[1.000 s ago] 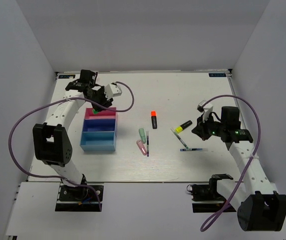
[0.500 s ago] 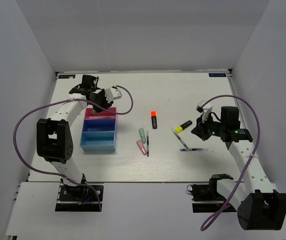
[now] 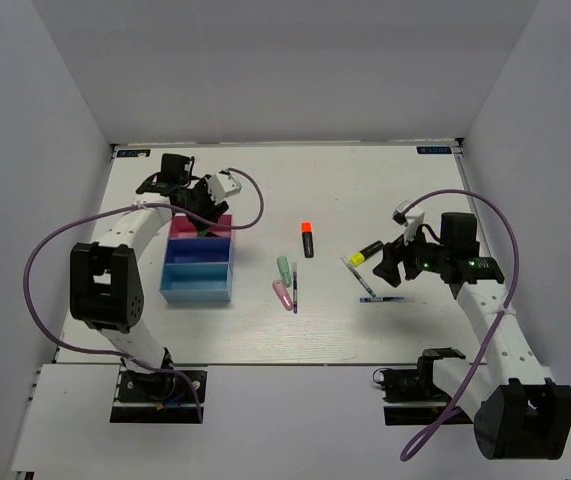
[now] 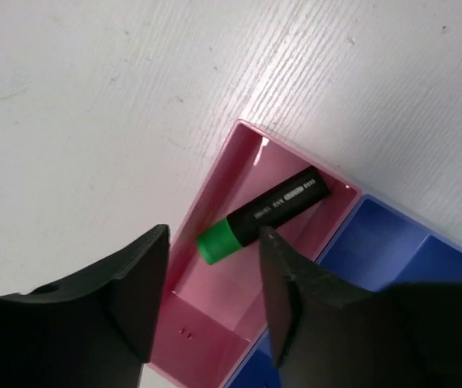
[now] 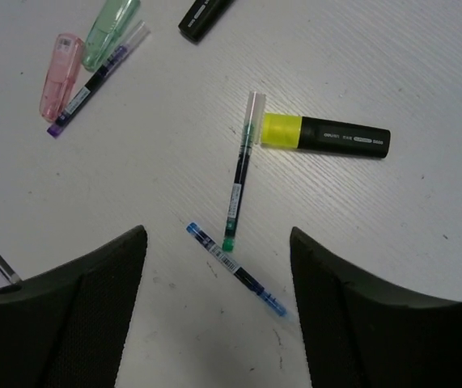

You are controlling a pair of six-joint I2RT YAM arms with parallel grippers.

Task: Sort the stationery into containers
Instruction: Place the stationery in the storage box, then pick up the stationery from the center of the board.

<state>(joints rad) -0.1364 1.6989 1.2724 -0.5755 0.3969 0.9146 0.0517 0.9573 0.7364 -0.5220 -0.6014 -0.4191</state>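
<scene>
With the left gripper (image 4: 213,236) parted and empty above the green-capped black highlighter (image 4: 264,216) in the shallow magenta-pink plastic tray (image 4: 214,283), the open, empty right gripper (image 5: 217,238) is well above the table and straddles nothing.

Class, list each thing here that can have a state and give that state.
left gripper: open above pink tray
right gripper: open above table
green-capped highlighter: capped, lying in pink tray
dark blue tray: looks empty
light blue tray: looks empty
yellow-capped highlighter: capped, on table
orange-capped highlighter: capped, on table
pastel green highlighter: on table
pastel pink highlighter: on table
green pen: on table
blue pen: on table
purple pen: on table
</scene>
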